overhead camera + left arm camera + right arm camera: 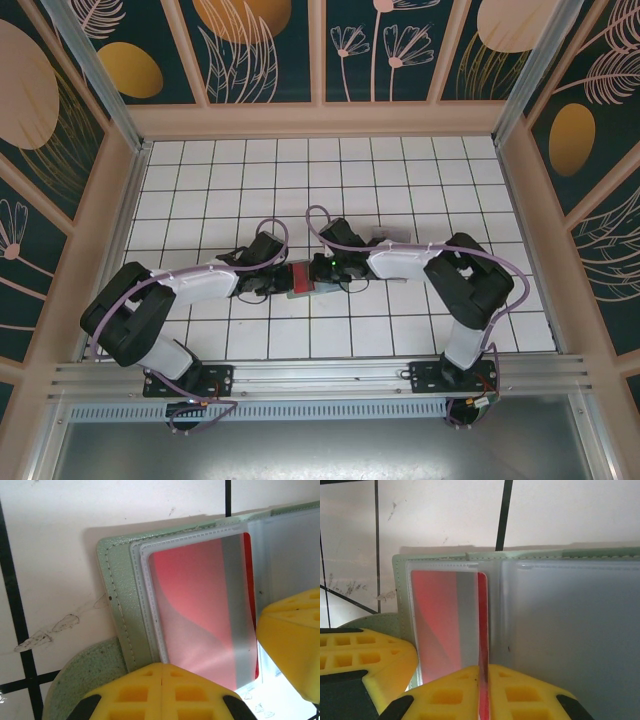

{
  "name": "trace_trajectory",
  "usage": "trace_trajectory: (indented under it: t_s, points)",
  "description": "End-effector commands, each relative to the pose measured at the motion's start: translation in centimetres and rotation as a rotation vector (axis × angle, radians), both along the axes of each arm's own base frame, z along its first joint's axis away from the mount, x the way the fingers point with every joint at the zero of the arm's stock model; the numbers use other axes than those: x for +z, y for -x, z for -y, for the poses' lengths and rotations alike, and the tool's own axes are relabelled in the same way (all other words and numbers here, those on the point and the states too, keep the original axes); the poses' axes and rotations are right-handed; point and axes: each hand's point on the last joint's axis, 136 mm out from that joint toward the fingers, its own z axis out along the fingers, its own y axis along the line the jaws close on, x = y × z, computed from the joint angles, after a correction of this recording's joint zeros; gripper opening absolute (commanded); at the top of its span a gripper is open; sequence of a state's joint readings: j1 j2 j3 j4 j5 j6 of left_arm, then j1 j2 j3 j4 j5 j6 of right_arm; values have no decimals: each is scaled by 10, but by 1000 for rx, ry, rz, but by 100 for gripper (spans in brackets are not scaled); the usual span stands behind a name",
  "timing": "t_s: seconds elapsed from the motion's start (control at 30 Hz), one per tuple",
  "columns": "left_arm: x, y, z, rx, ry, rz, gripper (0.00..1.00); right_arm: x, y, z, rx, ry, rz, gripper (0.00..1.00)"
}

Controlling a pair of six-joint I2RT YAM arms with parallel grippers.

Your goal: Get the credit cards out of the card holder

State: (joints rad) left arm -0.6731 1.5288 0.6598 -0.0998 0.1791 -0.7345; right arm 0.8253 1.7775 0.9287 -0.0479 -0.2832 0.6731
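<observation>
Metal rail [320, 375], white tiled tabletop [300, 170], floral walls [260, 50]

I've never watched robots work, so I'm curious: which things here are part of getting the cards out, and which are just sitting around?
Part of the job:
card holder, lying open
red credit card inside it
right claw, straddling that card's edge
left claw, shut at the holder's edge

Just surroundings:
tiled table
patterned walls

Matt stitched card holder [117, 610], glossy clear plastic sleeves [570, 630], shiny red credit card [200, 605], scuffed white tiles [50, 555]
</observation>
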Motion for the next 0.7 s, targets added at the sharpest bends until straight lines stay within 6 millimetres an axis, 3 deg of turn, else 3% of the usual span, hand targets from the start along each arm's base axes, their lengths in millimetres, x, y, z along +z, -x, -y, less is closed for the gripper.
trace_trajectory:
  t_s: [0.0,0.37,0.67]
  points:
    - [-4,2,1,-4,3,-23,4,-4,-1,-2,-9,-12,-21,13]
    - [2,-3,8,-13,20,-16,6,1,-3,2,-26,-18,-9,14]
    - [-1,-1,5,-10,9,-23,6,19,-18,31,-98,57,76,18]
